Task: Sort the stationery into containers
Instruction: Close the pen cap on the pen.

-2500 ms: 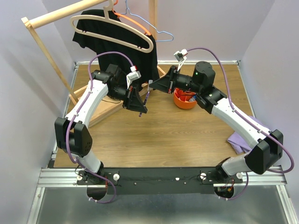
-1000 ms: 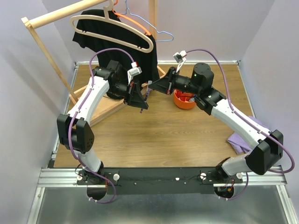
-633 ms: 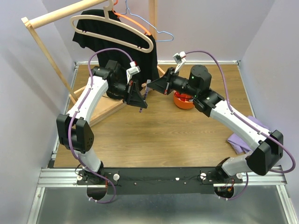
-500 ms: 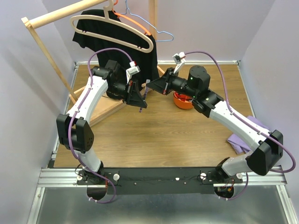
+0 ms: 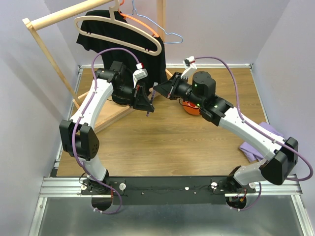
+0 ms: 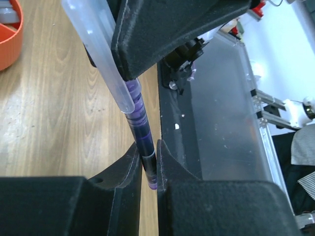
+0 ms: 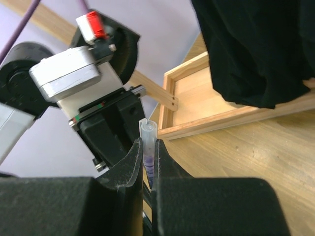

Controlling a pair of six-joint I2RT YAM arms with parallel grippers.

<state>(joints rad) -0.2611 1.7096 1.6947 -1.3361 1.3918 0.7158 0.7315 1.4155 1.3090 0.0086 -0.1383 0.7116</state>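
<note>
A slim purple pen (image 6: 140, 132) with a clear cap (image 6: 98, 44) hangs in the air between both grippers, above the table's back middle (image 5: 150, 102). My left gripper (image 6: 149, 164) is shut on the pen's lower dark end. My right gripper (image 7: 149, 147) is shut on the clear cap (image 7: 148, 132) at the upper end. In the top view the left gripper (image 5: 146, 106) sits just below the right gripper (image 5: 157, 92). The orange organiser (image 5: 189, 109) stands on the table behind the right arm, mostly hidden; its rim shows in the left wrist view (image 6: 9, 37).
A wooden rack with hangers and a black garment (image 5: 123, 34) stands at the back left, its tray-like base (image 7: 197, 96) just beyond the grippers. A purple cloth (image 5: 257, 146) lies at the right edge.
The right arm's wrist has swung left toward the left gripper, covering more of the organiser. Both grippers stay shut on the pen, which has barely moved.
</note>
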